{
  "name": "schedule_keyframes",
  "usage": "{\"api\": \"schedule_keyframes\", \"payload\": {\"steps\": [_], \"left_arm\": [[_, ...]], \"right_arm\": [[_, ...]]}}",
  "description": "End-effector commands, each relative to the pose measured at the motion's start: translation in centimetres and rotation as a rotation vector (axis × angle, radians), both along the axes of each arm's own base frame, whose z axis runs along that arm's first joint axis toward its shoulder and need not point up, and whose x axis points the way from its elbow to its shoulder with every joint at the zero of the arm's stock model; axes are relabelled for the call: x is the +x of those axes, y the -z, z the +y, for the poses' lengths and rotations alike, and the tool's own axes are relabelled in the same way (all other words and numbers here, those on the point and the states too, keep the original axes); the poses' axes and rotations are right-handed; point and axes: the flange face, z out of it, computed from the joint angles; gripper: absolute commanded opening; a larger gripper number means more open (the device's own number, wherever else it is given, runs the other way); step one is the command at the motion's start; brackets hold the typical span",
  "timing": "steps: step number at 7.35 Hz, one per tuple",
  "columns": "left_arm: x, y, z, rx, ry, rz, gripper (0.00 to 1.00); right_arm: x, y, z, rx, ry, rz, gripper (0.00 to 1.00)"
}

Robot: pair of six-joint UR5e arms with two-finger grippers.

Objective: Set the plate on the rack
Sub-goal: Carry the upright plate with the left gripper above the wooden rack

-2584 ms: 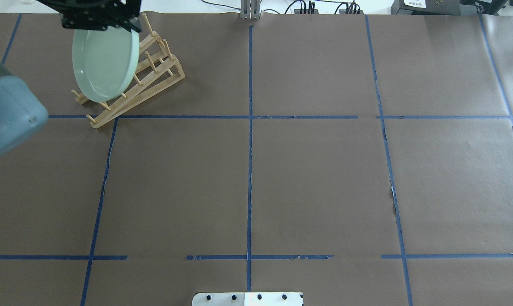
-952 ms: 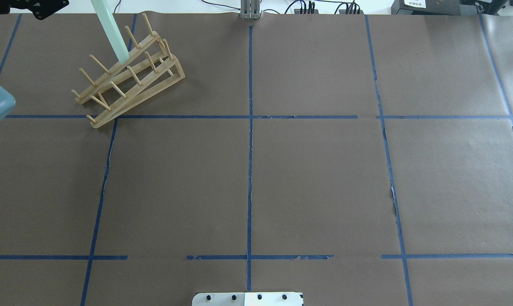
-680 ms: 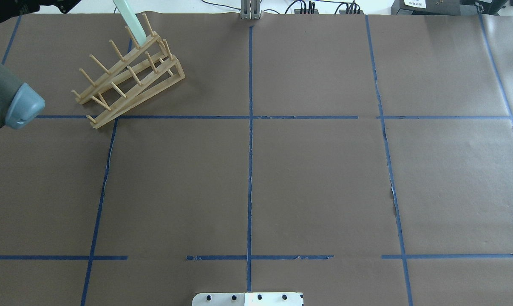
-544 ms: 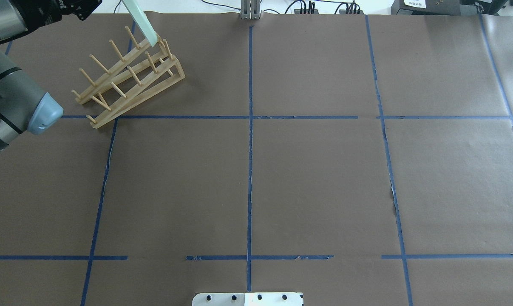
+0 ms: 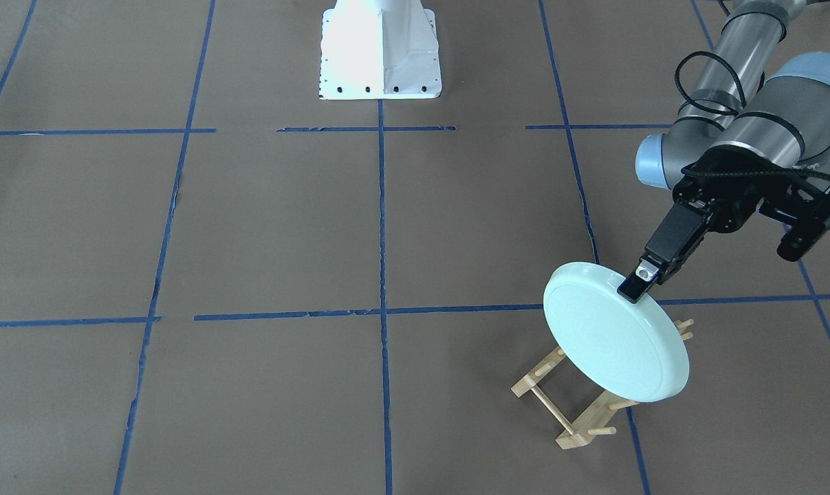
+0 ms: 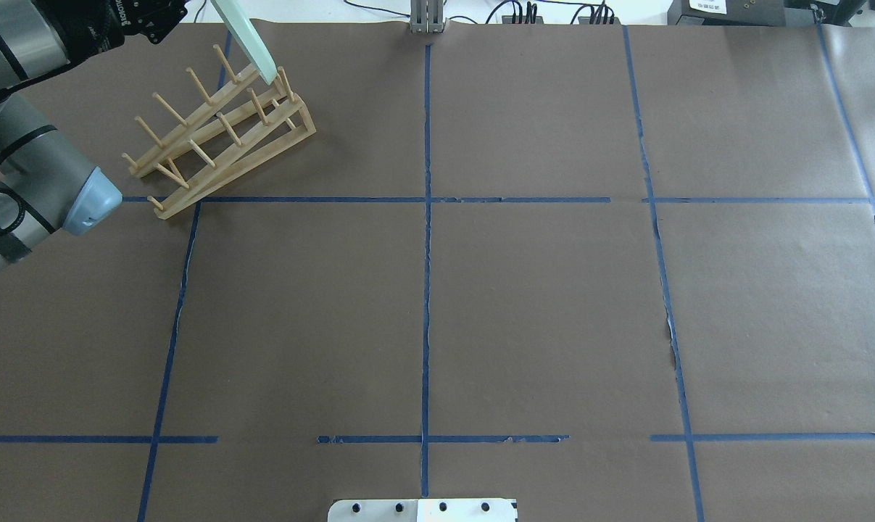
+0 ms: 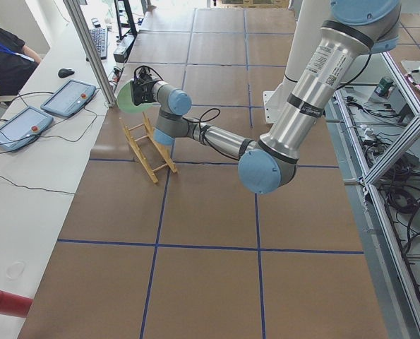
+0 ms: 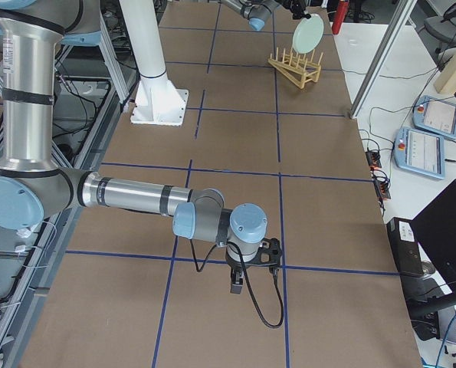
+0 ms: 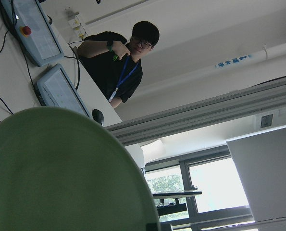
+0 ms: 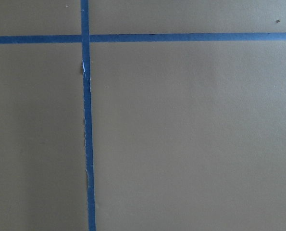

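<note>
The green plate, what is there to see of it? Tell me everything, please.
The plate is round, pale mint green and glossy like glazed ceramic, with a low rim. It stands on edge, tilted, pinched at its upper rim by the left gripper. Its lower edge is down by the pegs of the wooden rack; whether it touches them cannot be told.

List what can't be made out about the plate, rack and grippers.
- Whether the plate sits between pegs of the rack: front-facing, the plate covers them; overhead, the top edge crops it.
- Far finger of the left gripper: front-facing, behind the plate's rim.
</note>
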Motion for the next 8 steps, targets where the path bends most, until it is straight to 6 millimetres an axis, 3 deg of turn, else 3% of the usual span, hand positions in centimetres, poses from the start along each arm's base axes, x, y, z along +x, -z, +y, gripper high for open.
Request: {"api": "schedule_keyframes", "payload": {"steps": [1, 8], "left_arm": [[0.6, -0.7, -1.0, -0.020, 0.001, -0.012, 0.00], [1.5, -2.4, -2.8, -0.070, 0.028, -0.031, 0.00]], "right_arm": [[0.1, 0.0, 0.0, 0.000, -0.002, 0.000, 1.00], [0.1, 0.0, 0.0, 0.001, -0.001, 0.000, 1.00]]}}
